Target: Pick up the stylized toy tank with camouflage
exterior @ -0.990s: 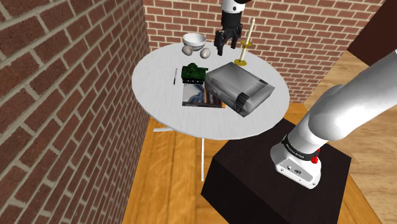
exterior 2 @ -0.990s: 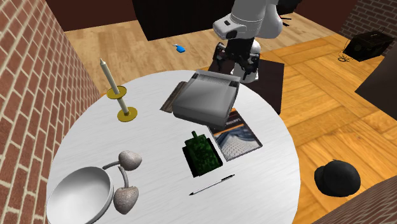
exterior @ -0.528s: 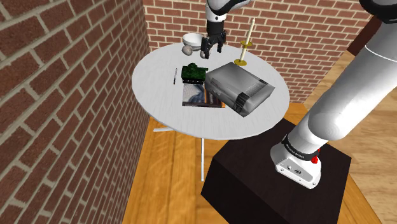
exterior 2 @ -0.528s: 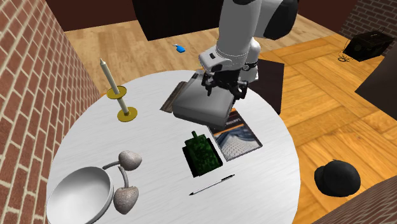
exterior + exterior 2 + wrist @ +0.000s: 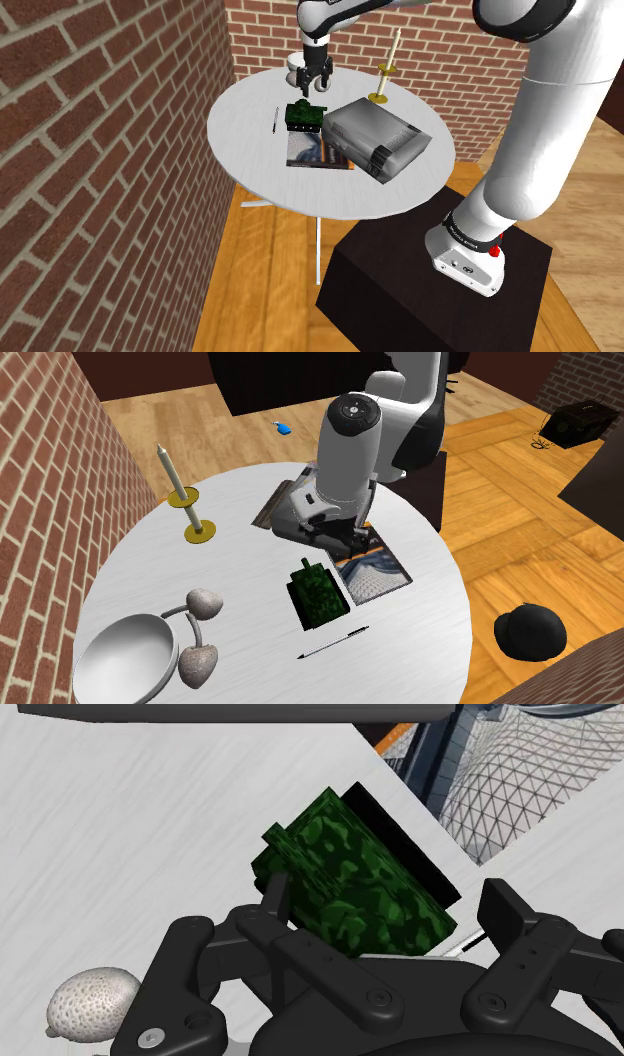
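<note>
So the camo toy tank (image 5: pixel 318 595) sits around the middle of the round white table (image 5: pixel 250 160), right up against the edge of a magazine (image 5: pixel 378 574), between the grey console (image 5: pixel 378 138) and the pen (image 5: pixel 333 643). The gripper (image 5: pixel 388 894) hangs just above it with its fingers (image 5: pixel 275 894) spread apart and nothing in them.

Handling-wise, I'd guess it's a small rigid toy, light and not fragile. The hull looks blocky with flat-ish sides, so that's where I'd grab it, across the short width and low on the hull. I'd stay off the barrel (image 5: pixel 305 564), since it's a thin stub and the tank would probably just twist out of the grip.

As for orientation, the long axis runs from the console side toward the pen side. The barrel points at the console and the rear faces the pen, which lies crosswise near that end. In the wrist view the hull sits diagonal to the line between the fingers, so to me the hand needs a bit of a twist to square up before it comes down, otherwise it pinches corner to corner.
</note>
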